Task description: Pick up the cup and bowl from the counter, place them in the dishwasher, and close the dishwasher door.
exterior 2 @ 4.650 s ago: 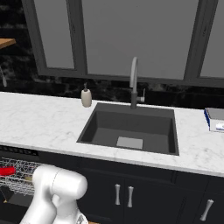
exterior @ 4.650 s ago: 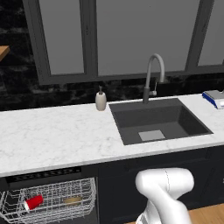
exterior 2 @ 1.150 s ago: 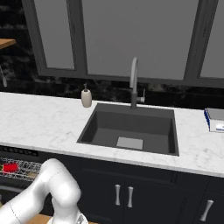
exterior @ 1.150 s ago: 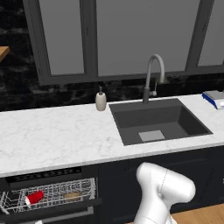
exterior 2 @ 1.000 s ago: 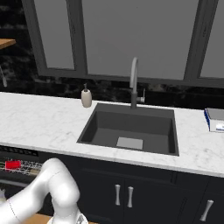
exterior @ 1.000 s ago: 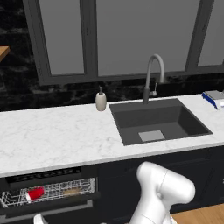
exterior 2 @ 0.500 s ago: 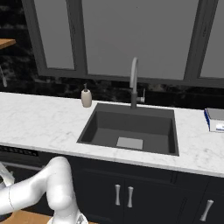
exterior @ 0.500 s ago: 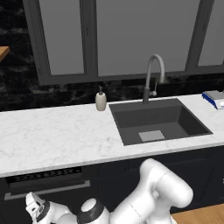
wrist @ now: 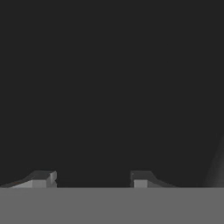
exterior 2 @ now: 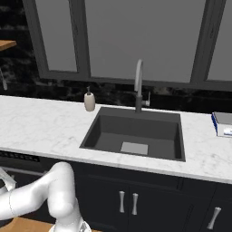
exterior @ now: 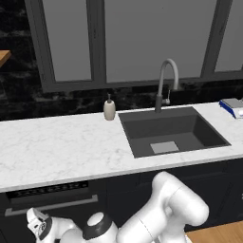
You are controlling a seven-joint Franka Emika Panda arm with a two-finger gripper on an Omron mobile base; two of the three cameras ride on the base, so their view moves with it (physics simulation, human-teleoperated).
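Left base view: sink point(exterior: 173, 134) as landmark, dark basin set into white marble counter point(exterior: 57, 149). Beige soap bottle point(exterior: 109, 109) just left of sink's back corner, w/ grey faucet point(exterior: 165, 83) behind sink's rear rim. Blue-white item point(exterior: 231, 106) at far right of sink, near frame edge. Below counter, left of sink: dishwasher point(exterior: 47, 190) w/ black vented strip, dishwasher door point(exterior: 52, 214) standing upright and shut, silver bar handle point(exterior: 47, 205) across its top. White arm bent low from under sink toward the left, hand end point(exterior: 39, 225) down in front of door, below handle; fingers not readable here. Cup and bowl not to be made out, presumably behind shut door, can't confirm. Right base view: same sink point(exterior 2: 136, 134) centre, soap bottle point(exterior 2: 89, 101) off its left rear corner, vented strip of dishwasher point(exterior 2: 18, 157) under counter point(exterior 2: 41, 127) at far left of sink; arm reaching left out of frame. Hand view: flat dark surface close ahead, prob. door panel but can't tell for sure. Gripper point(wrist: 92, 178) w/ two tips standing apart, gap bare betw. them, nothing gripped; finger tips point(wrist: 141, 178) partway open, not touching each other.
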